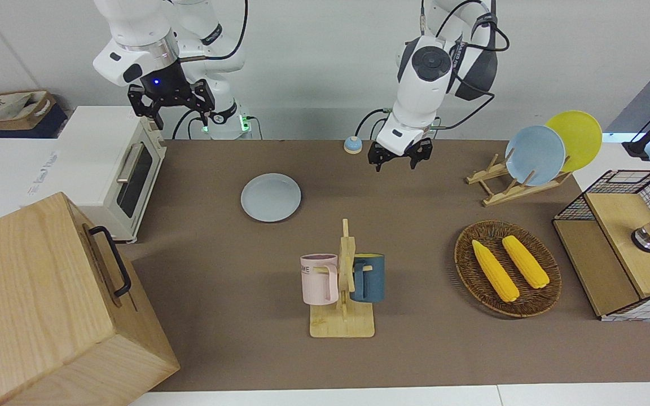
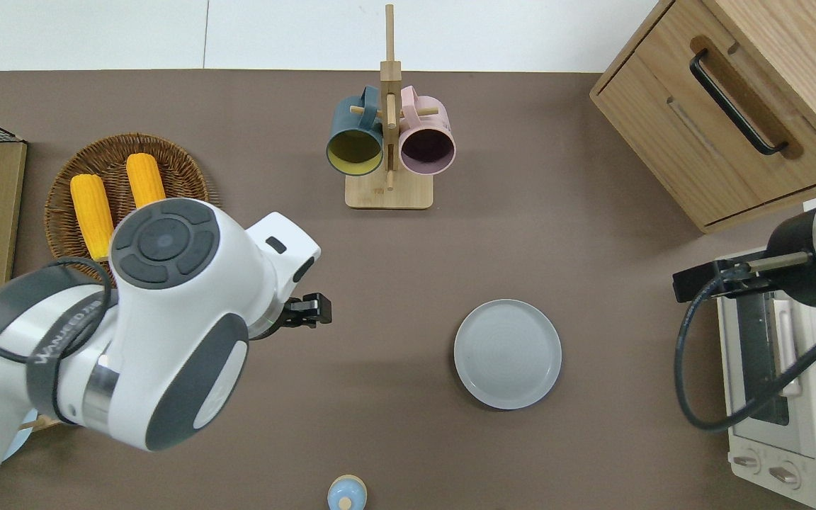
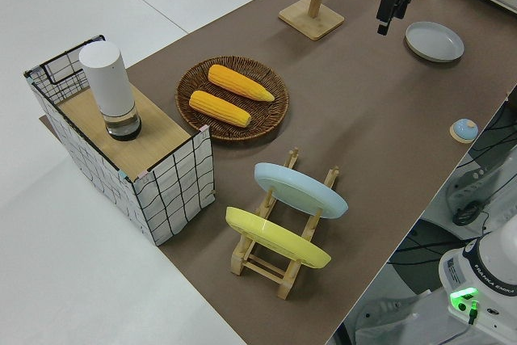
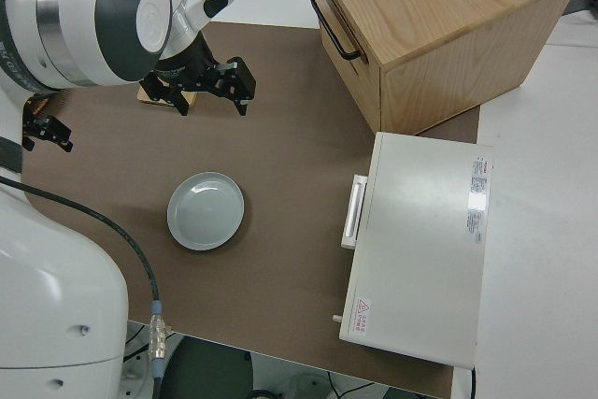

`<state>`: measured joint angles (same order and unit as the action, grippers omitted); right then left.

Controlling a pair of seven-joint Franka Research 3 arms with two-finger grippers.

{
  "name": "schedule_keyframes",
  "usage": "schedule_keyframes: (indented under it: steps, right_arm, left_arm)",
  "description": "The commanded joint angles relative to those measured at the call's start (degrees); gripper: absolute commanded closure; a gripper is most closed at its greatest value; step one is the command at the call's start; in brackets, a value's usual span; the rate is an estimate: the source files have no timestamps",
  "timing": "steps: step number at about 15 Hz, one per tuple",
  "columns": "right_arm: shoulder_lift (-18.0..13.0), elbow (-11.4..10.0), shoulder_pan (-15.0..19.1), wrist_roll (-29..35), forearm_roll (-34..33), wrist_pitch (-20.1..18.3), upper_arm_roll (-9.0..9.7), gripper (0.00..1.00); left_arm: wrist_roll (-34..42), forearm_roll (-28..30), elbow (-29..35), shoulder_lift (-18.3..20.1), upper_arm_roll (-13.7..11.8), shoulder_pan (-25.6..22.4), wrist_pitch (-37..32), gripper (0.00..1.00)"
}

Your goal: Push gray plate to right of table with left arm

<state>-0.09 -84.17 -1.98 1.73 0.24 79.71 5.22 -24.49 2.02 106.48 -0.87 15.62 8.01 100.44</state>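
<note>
The gray plate [image 1: 271, 197] lies flat on the brown table [image 1: 218, 265], toward the right arm's end from the middle; it also shows in the overhead view [image 2: 507, 353], the left side view [image 3: 435, 41] and the right side view [image 4: 206, 210]. My left gripper [image 1: 396, 163] is open and empty, up in the air. In the overhead view the left gripper [image 2: 311, 312] is over bare matting, well apart from the plate toward the left arm's end. My right gripper [image 1: 171, 108] is open and parked.
A mug rack [image 2: 388, 142] with a blue and a pink mug stands farther from the robots than the plate. A corn basket [image 1: 507, 268], a plate rack [image 1: 528, 163], a toaster oven [image 1: 113, 169], a wooden cabinet [image 1: 48, 304] and a small blue bell [image 2: 346, 494] are around.
</note>
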Motion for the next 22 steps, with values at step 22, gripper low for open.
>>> schedule_keyframes:
  steps: [22]
  right_arm:
    - [-0.4, 0.0, 0.7, -0.1, 0.5, -0.7, 0.23, 0.017]
  left_arm:
    - [30.0, -0.3, -11.6, 4.1, -23.2, -3.2, -8.6, 0.0]
